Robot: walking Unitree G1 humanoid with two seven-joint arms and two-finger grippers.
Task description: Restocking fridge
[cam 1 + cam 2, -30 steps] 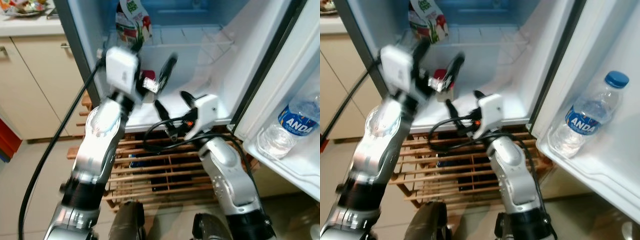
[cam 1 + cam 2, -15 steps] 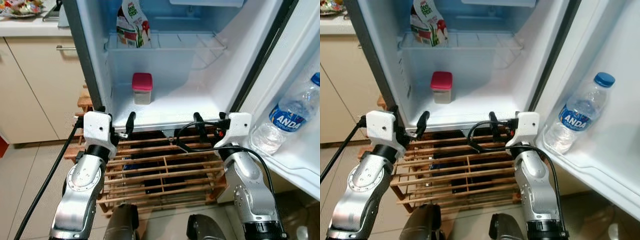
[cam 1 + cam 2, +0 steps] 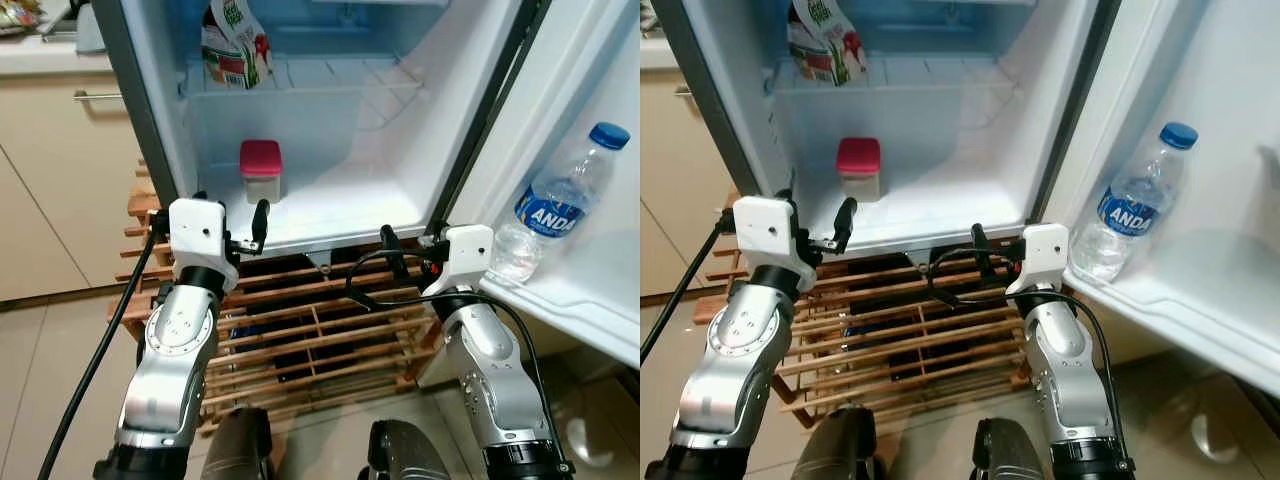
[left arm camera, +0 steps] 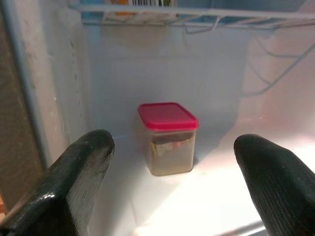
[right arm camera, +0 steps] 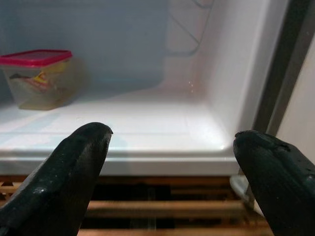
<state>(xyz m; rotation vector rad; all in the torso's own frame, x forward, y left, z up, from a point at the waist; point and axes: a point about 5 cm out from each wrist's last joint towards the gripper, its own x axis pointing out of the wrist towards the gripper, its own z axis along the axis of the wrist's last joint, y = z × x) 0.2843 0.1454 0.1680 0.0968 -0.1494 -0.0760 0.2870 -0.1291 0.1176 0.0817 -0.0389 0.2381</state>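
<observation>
The fridge stands open before me. A clear tub with a red lid sits on its bottom floor, left of centre, and also appears in the left wrist view as the tub. On the wire shelf above stands a soft pouch with fruit printed on it. A water bottle stands in the door shelf on the right. My left gripper is open and empty, level with the fridge's front edge, facing the tub. My right gripper is open and empty too, held at the front edge further right.
A wooden slatted rack sits under the fridge, behind both arms. Beige cabinets stand on the left. The open fridge door juts out on the right, close to my right arm. A black cable hangs from the left arm.
My left arm has come down and back out of the fridge, away from the red-lidded tub, which stays on the fridge floor. The right arm has also drawn back. The camera has shifted a little.
</observation>
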